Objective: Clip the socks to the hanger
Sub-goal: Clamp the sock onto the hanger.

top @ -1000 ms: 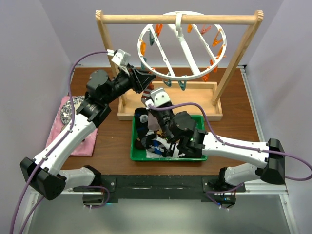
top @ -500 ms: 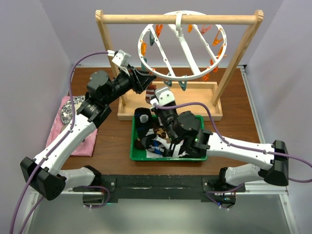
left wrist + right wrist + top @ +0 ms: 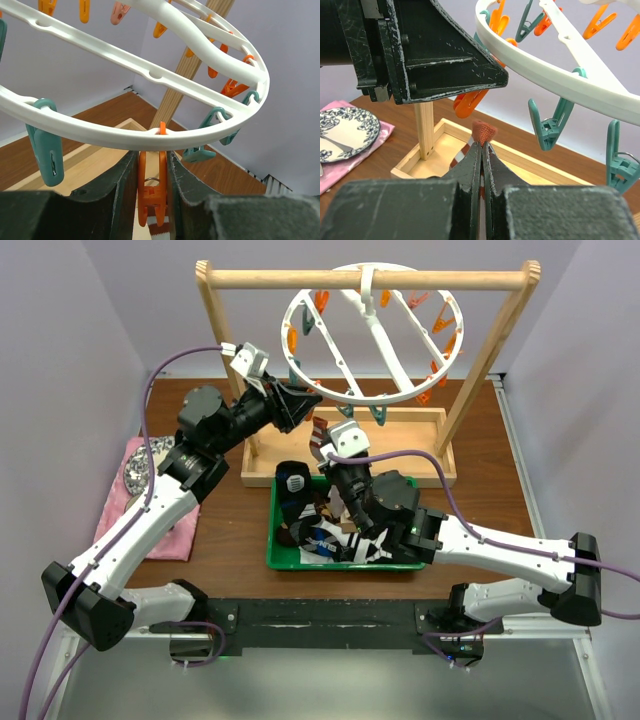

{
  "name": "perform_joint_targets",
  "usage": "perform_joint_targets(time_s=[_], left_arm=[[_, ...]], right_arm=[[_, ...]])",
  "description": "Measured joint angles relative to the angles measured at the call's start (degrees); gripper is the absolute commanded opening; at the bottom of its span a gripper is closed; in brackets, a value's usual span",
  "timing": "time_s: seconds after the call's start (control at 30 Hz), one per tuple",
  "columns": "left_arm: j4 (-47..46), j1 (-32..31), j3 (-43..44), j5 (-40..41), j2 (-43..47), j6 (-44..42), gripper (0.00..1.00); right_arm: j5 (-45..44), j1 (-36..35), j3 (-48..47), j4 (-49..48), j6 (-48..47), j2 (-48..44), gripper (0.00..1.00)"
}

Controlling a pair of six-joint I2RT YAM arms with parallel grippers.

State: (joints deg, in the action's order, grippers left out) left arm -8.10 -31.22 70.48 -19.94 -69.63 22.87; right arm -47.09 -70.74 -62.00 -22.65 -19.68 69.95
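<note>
Sock (image 3: 484, 132), brown, pinched between the right gripper (image 3: 482, 150), whose jaws are pressed together on the fabric. Only the rounded tip of the sock shows above the fingertips. It stands just below the orange peg (image 3: 152, 192) and slightly to one side, with a small gap between them in the right wrist view.

The left gripper (image 3: 151, 165) is clamped on that peg, one finger (image 3: 125, 185) against each flat side. The peg hangs from the near rim of the hanger (image 3: 90, 131). Whether its lower end is spread cannot be told.

Teal pegs (image 3: 550, 125) hang from the same rim on either side. The hanger is hooked over the bar of the frame (image 3: 365, 280). The remaining socks (image 3: 335, 535) lie heaped in the tray (image 3: 340, 565), under the right arm.
</note>
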Motion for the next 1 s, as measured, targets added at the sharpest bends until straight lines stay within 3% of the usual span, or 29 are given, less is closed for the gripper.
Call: perform_joint_targets(time_s=[1.0], left_arm=[[-1.38,0.00,-1.09,-0.42,0.35,0.00,0.00]], right_arm=[[3.15,-0.02,-3.04,0.87,0.57,1.73,0.00]])
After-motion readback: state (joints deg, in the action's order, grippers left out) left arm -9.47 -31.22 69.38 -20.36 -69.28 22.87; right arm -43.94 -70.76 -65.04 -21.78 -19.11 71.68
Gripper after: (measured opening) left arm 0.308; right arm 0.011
